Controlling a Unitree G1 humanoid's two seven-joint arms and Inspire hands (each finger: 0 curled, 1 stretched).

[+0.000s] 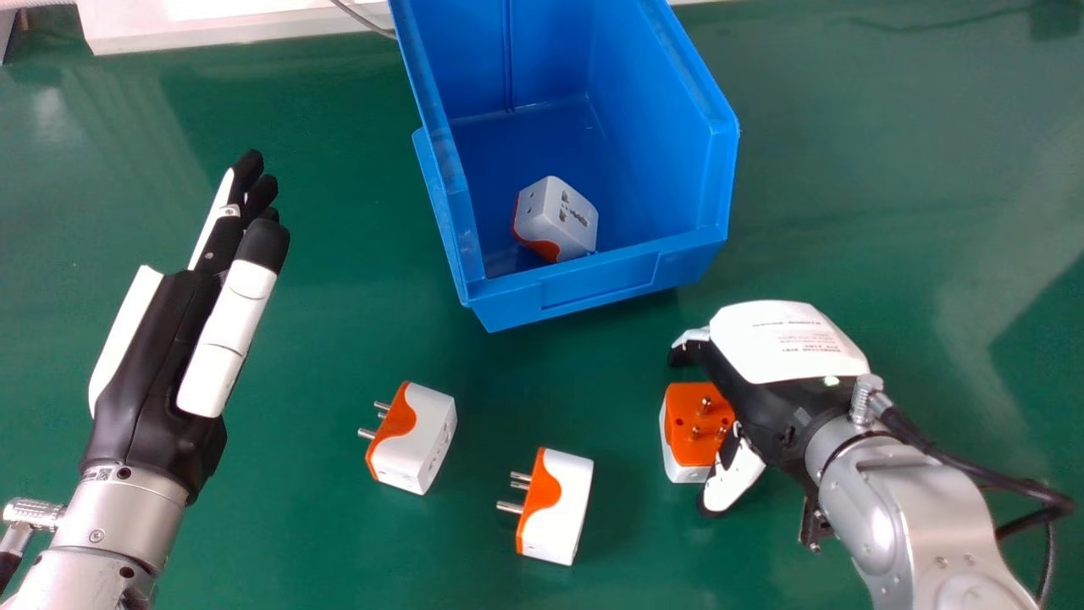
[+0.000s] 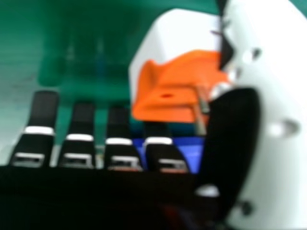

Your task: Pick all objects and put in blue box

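Observation:
Beside the blue box's near right corner, my right hand [image 1: 783, 360] is low over the table, palm down, its fingers relaxed and its thumb alongside an orange and white adapter [image 1: 696, 424] with pins up. In the right hand view that adapter [image 2: 180, 81] lies between the thumb and the straight fingers of my right hand [image 2: 79, 139], not gripped. My left hand [image 1: 157, 347] stands open and idle at the left. Two more adapters, one [image 1: 415, 436] left of centre and another [image 1: 559, 507] near the middle, lie on their sides. Inside the blue box [image 1: 597, 284] rests one adapter [image 1: 557, 218].
The green table [image 1: 322, 525] lies under everything. A white object [image 1: 212, 30] with a grey cable [image 1: 360, 19] runs along the far edge, left of the box. A black cable [image 1: 974, 466] loops along my right forearm.

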